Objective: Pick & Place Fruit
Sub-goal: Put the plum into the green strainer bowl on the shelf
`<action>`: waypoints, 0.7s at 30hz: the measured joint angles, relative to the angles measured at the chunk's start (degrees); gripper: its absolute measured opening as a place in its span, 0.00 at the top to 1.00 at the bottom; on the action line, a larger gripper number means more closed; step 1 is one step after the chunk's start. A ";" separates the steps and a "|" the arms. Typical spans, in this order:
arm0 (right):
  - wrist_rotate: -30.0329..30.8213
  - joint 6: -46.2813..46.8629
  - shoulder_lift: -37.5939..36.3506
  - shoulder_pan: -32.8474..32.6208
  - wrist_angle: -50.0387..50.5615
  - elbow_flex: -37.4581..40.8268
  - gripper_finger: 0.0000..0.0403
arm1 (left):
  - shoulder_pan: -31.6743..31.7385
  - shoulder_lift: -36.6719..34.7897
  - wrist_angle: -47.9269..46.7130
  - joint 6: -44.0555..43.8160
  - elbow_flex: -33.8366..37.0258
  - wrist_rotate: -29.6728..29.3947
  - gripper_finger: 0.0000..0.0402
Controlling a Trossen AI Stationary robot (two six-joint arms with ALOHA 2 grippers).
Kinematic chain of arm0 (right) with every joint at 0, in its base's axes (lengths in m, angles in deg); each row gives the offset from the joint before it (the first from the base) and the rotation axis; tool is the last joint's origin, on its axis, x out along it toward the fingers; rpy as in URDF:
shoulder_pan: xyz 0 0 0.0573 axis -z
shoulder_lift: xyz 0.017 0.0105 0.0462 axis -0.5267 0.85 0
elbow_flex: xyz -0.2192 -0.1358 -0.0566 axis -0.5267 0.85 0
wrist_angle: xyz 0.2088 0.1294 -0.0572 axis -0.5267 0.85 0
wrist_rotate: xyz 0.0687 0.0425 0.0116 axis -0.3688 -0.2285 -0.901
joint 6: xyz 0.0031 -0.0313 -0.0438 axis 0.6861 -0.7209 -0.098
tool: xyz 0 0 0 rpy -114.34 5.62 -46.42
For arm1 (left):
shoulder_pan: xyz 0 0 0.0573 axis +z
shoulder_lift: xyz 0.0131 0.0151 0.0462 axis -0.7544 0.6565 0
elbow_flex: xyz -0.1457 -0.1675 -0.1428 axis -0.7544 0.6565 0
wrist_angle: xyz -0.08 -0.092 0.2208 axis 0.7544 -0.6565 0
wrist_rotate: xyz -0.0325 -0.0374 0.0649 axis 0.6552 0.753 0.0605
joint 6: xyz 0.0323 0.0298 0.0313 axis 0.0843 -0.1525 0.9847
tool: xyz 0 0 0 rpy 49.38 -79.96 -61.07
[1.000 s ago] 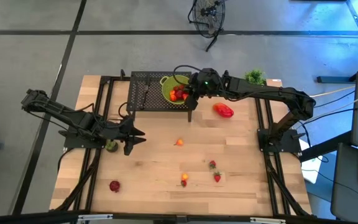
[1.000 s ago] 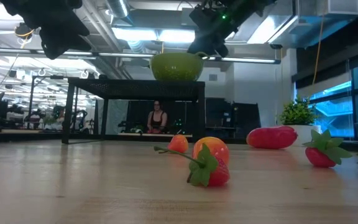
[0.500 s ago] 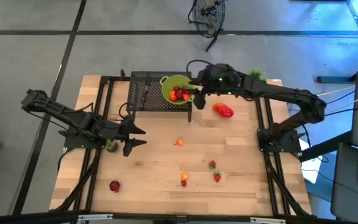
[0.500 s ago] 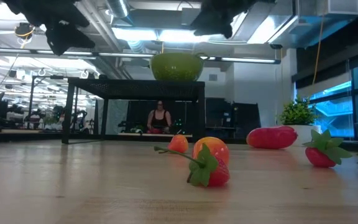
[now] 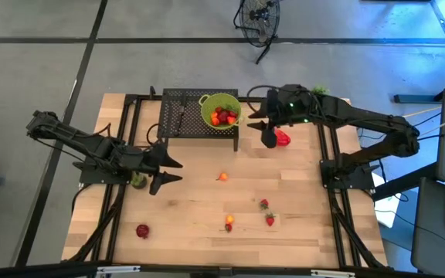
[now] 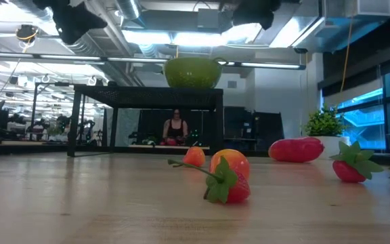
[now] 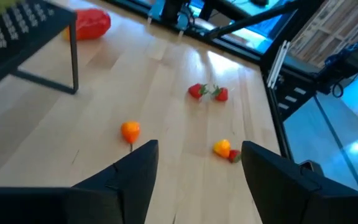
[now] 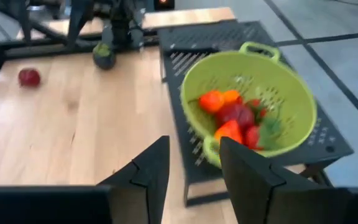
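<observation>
The right gripper (image 5: 269, 139), fingers apart and empty, hovers just beside the glossy red oblong fruit (image 5: 282, 137), nearer than the left gripper (image 5: 164, 171), whose fingers are also apart.

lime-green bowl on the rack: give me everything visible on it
The lime-green bowl is a round colander, plastic by the look, with perforated walls and a loop handle on opposite sides of the rim. It sits upright on the black mesh rack, raised above the table, at the rack's right end. Inside lie red and orange fruit pieces. Neither hand touches it; the right hand hovers beside the rack, to its right.
</observation>
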 joint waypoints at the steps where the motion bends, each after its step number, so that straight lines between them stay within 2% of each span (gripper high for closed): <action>1: 0.01 -0.23 -0.63 -0.36 0.53 0.64 0.65 | 0.00 0.00 0.04 0.93 -0.34 -0.04 0.44; 11: 1.06 2.12 -10.63 -2.84 -3.97 13.66 0.75 | 1.98 5.32 2.01 6.70 -2.51 -1.22 0.44; 14: 1.06 4.35 -13.68 -3.56 -5.53 17.16 0.77 | 2.74 7.67 1.22 7.34 -3.41 0.84 0.44; 21: 1.06 8.24 -16.71 -6.19 -8.18 23.07 0.82 | 2.57 11.68 -8.26 7.18 -8.10 3.28 0.44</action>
